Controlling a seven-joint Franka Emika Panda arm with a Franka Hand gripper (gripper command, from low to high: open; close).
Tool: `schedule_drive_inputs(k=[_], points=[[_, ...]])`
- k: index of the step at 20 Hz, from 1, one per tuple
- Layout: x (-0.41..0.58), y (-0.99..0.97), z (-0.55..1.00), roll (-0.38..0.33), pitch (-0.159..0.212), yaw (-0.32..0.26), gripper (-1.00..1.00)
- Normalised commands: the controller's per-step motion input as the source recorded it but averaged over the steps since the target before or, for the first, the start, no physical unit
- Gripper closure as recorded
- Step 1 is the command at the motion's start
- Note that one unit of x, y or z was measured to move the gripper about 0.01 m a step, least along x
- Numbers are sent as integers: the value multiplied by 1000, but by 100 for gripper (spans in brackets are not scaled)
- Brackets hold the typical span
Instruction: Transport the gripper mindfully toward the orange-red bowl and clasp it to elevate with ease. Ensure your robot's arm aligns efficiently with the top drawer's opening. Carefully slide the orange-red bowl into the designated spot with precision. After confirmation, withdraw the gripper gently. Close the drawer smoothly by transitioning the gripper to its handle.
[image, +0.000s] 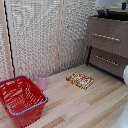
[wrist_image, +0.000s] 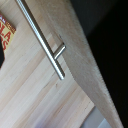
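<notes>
Looking across the room in the exterior view, you see the top drawer (image: 107, 34) standing a little proud of the dresser, its handle (image: 106, 37) facing the floor space. That suggests it is not yet pushed home. The orange-red bowl shows nowhere on the floor. You may judge it already inside the drawer, but its interior is hidden from here. The red basket (image: 20, 100), the pink cup (image: 41, 81) and a colourful packet (image: 80, 80) sit well clear of the dresser and out of the drawer's path. A rounded white bulk at the exterior view's right edge is probably the robot's arm (image: 125, 75). A blur of white and dark blue above the dresser is likely the gripper (image: 122, 6). You cannot tell from it whether the claw is wide or narrow.

Turning to the wrist view, you find the silver bar close up, running aslant across the drawer front (wrist_image: 30, 75), with one mounting post visible. A dark piece of a finger enters the picture at the left edge. The camera looks steeply down past the front's edge, so the wrist appears poised above and near the bar, ready for the closing push.
</notes>
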Motion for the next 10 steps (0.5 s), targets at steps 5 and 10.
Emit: schedule_drive_inputs(k=[5,10], points=[[0,151,-195,-375,47,79,-100],[0,99,-161,-375,56,95,-100]])
